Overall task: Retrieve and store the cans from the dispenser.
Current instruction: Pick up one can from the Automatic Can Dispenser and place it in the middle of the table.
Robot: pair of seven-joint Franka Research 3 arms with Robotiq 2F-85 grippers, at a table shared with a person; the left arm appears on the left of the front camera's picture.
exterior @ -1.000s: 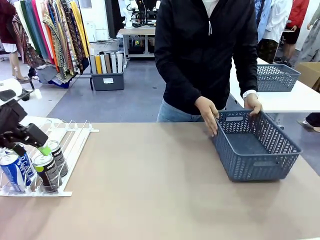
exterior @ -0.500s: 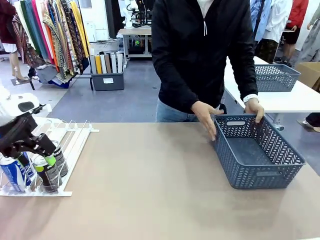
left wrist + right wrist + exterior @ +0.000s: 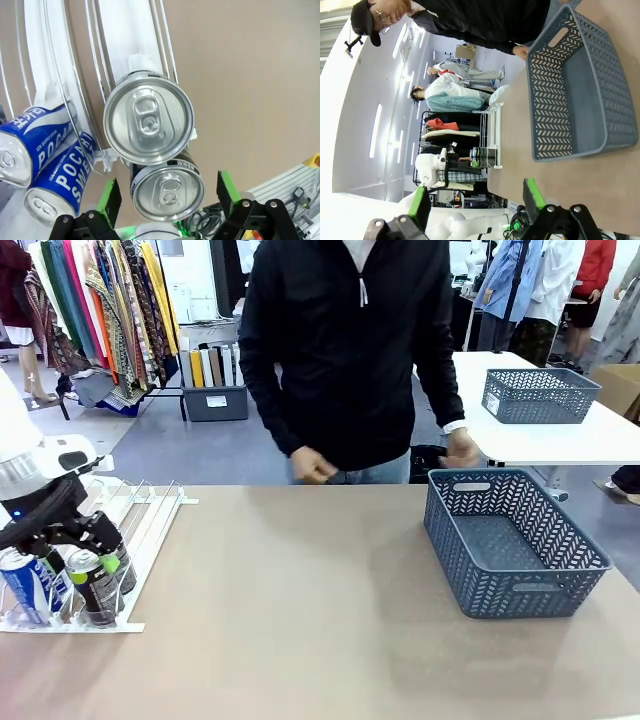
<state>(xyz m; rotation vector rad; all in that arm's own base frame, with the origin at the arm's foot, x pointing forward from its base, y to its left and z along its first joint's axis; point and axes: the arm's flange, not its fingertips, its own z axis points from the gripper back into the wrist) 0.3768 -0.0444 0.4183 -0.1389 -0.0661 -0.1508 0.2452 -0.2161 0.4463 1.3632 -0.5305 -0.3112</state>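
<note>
At the table's left edge, the left gripper [image 3: 92, 570] stands in front of two dark cans [image 3: 97, 595], so you cannot read their labels. The frame's left edge clips the dispenser [image 3: 150, 515] there. From the left wrist, the upper dark can [image 3: 148, 124] covers much of the lower dark can [image 3: 167, 192], and a blue-and-white can [image 3: 35, 145] runs off frame. From the right wrist, the picture's right edge just clears the grey basket [image 3: 547, 100].
</note>
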